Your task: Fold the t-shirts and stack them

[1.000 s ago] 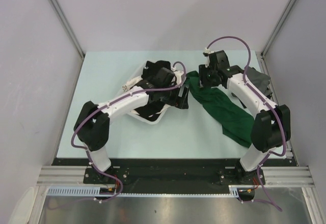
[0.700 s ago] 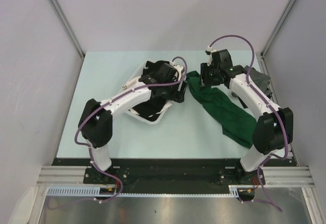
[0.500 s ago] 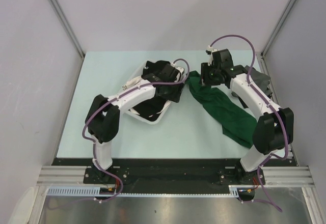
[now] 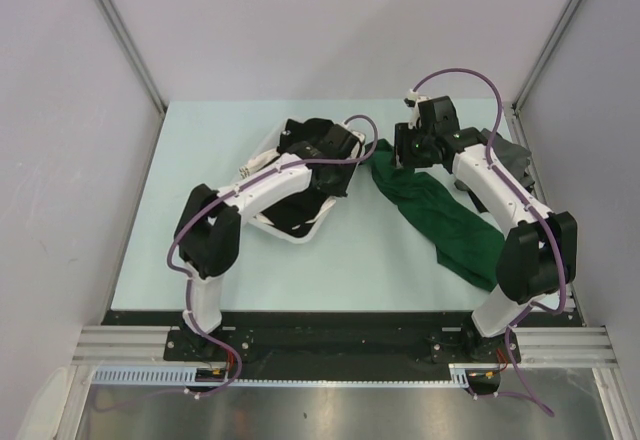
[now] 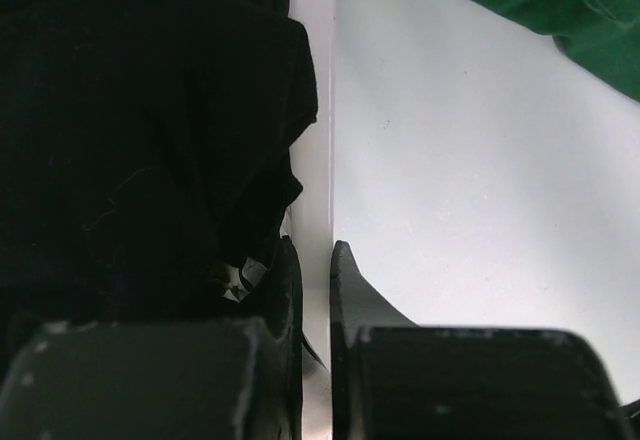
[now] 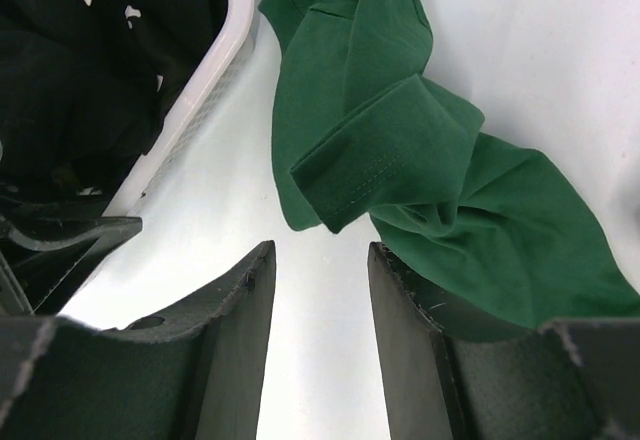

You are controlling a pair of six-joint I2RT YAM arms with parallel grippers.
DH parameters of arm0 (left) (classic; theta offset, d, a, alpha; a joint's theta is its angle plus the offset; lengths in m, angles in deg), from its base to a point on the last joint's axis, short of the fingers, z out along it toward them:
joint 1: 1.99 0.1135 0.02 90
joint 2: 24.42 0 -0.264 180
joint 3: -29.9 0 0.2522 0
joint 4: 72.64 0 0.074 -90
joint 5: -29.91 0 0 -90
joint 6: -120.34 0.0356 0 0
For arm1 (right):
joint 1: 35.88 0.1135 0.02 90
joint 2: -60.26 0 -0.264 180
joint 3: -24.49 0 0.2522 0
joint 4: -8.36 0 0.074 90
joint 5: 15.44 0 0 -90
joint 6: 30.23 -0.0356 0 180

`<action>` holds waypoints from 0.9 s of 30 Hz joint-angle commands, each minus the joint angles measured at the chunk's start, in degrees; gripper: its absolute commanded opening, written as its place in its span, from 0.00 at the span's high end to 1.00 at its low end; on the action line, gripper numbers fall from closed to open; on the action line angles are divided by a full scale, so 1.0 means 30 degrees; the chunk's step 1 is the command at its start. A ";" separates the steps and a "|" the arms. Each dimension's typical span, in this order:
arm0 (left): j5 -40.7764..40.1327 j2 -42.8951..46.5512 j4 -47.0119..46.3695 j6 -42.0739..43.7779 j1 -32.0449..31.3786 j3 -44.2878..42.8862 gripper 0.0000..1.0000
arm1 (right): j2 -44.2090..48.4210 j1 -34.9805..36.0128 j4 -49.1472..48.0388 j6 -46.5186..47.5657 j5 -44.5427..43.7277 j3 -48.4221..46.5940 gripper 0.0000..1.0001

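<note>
A dark green t-shirt (image 4: 440,215) lies crumpled on the table, right of centre, and its near sleeve (image 6: 400,160) shows in the right wrist view. My right gripper (image 6: 320,250) hangs part open well above the bare table beside that sleeve, holding nothing. Black t-shirts (image 4: 290,210) fill the white basket (image 4: 300,238). My left gripper (image 5: 315,250) is shut on the basket's rim (image 5: 320,160), with black cloth (image 5: 150,140) to its left. A grey t-shirt (image 4: 512,160) lies at the far right, partly behind the right arm.
The basket stands tilted at mid-table under the left arm. Its slatted wall (image 6: 215,60) sits close to the left of my right gripper. Grey walls close in the table on the left, back and right.
My left gripper has moved towards the far right rim of the basket and closed on it. The right arm has barely shifted.
</note>
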 commanded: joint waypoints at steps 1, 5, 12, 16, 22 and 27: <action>-0.2171 -0.1058 0.0803 0.0237 0.0603 -0.0521 1.00 | 0.0753 -0.0097 -0.0294 -0.0175 0.0417 -0.0663 0.53; -0.2290 -0.1264 0.1037 -0.0378 0.2093 -0.0229 1.00 | 0.0870 -0.0097 -0.0206 -0.0145 0.0417 -0.0575 0.53; -0.2054 -0.0504 0.0717 -0.1257 0.4733 0.1908 1.00 | 0.0871 -0.0126 -0.0147 -0.0087 0.0446 -0.0487 0.53; -0.2260 0.0053 0.0335 -0.1317 0.5935 0.3284 1.00 | 0.0842 -0.0126 -0.0176 -0.0087 0.0592 -0.0487 0.53; -0.2903 0.0463 0.0803 -0.1579 0.8014 0.4251 1.00 | 0.0900 -0.0155 -0.0089 -0.0057 0.0564 -0.0458 0.53; -0.3138 0.1137 0.1505 -0.1932 0.9744 0.5160 1.00 | 0.0725 -0.0185 -0.0293 -0.0145 0.0855 -0.0458 0.53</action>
